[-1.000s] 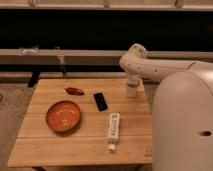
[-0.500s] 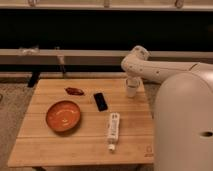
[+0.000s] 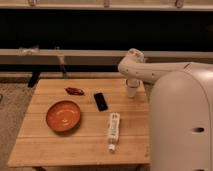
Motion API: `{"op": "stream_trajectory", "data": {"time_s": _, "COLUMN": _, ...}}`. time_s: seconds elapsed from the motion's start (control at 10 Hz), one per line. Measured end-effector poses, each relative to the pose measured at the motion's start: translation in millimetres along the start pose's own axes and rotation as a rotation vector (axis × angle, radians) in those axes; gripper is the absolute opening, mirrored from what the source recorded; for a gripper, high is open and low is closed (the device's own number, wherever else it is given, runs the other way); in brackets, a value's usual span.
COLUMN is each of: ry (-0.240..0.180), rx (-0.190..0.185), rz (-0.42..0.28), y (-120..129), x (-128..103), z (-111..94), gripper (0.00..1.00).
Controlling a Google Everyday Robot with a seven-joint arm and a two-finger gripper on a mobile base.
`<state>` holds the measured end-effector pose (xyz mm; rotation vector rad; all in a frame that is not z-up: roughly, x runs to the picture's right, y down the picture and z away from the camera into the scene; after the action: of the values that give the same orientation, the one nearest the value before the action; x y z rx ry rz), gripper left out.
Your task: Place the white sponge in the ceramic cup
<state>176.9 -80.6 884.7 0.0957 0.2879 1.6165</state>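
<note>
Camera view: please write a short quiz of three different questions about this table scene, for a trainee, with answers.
1. True or false: the orange bowl stands at the right edge of the wooden table.
2. Which thing lies nearest the white tube? A) the dark red item B) the black object C) the ceramic cup
3. Fill in: the arm's end, where the pincer is, hangs just over the ____.

Key:
1. False; the bowl stands on the left part.
2. B.
3. Ceramic cup, at the table's far right part. The white sponge is not visible anywhere.
</note>
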Motion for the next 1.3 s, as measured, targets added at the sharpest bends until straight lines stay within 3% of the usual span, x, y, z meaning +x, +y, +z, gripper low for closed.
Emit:
{"op": "stream_trajectory", "data": {"time_s": 0.9, "ry": -0.001, "rx": -0.003, "rz": -0.042, "y": 9.1, "x": 5.8, "z": -11.1, "gripper": 0.80}}
{"op": "stream_trajectory", "data": {"time_s": 1.1, "ry": 0.013, "rx": -0.047, "rz": -0.072, "y": 12.7, "x": -7.0, "z": -24.9, "gripper": 0.80}}
{"op": "stream_trajectory", "data": {"time_s": 1.3, "ry": 0.072, "rx": -0.133, "rz": -0.105, "y": 15.1, "x": -20.3, "z": -36.1, "gripper": 0.80}}
